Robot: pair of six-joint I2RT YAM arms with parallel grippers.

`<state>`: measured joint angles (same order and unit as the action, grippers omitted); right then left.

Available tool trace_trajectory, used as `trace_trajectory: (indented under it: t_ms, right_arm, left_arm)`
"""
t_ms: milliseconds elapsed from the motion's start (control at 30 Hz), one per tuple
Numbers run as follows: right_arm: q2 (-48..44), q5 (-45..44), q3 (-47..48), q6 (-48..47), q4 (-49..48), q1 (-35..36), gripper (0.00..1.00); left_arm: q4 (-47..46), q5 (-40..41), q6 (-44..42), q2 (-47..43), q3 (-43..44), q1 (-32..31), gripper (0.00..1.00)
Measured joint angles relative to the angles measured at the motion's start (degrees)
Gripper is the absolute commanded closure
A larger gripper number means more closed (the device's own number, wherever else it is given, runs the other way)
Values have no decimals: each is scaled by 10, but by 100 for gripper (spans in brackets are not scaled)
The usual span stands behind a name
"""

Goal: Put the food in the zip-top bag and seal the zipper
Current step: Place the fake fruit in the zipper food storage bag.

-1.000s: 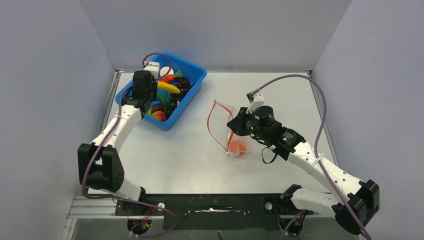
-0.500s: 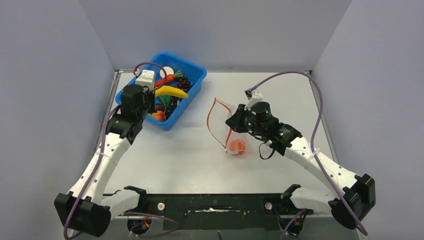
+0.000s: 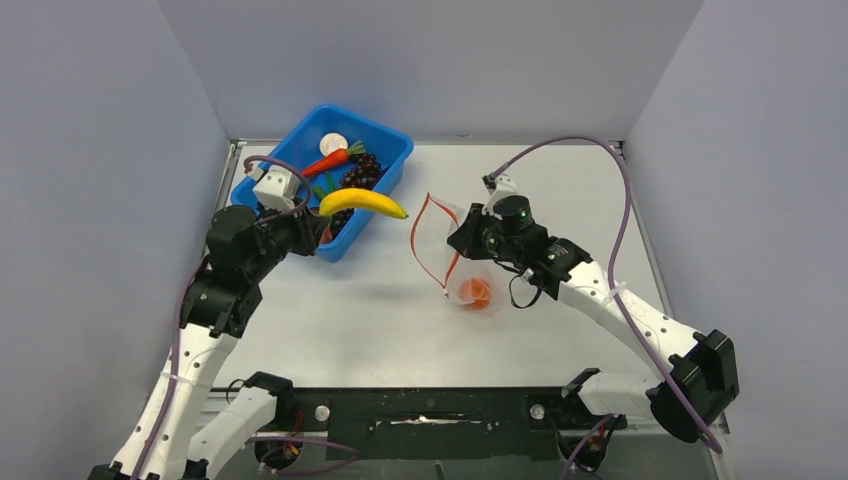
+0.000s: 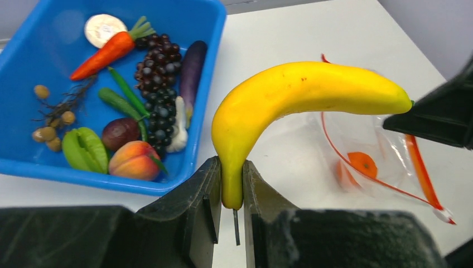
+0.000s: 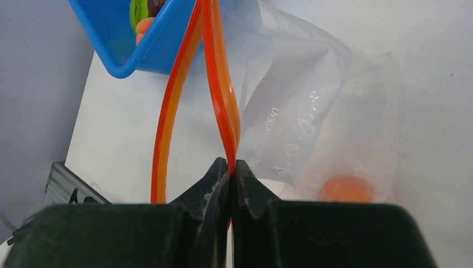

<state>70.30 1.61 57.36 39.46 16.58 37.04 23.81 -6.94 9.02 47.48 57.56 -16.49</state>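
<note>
Blue bin (image 3: 392, 168) sits back left on the table (image 3: 560, 180). The bag (image 5: 301, 111) is to its right, mouth gaping, with the right gripper (image 5: 230, 167) clamped on its red zipper (image 5: 215, 72). The left gripper (image 4: 231, 170) pinches the banana (image 4: 301, 92) by one end, up between bin and bag. The orange ball (image 3: 474, 292) sits inside the bag.

Curved yellow banana (image 3: 362, 203) aloft near gaping clear zip-top bag (image 5: 301, 111), red-orange zipper (image 5: 224, 89) unsealed, orange ball (image 3: 474, 292) inside.
</note>
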Motion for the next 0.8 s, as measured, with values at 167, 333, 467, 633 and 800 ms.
trace_trajectory:
  t_ms: [167,333,467,633,800]
  right_arm:
    - [8,6,11,0,1,0,100]
    - [8,6,24,0,1,0,100]
    - [7,6,24,4,2,0,100]
    - [7,7,24,14,-1,0,100]
    - [8,13,24,23,-10,4,100]
  left_arm:
    - [-8,-67,15,-9,-24,-2,100]
    - [-13,-99,23,3,-48,-14,100]
    - [-18,-97,21,26,-48,-34,100]
    - [-20,-75,9,48,-48,-68,100]
    - [-20,-20,-2,66,-49,-107,100]
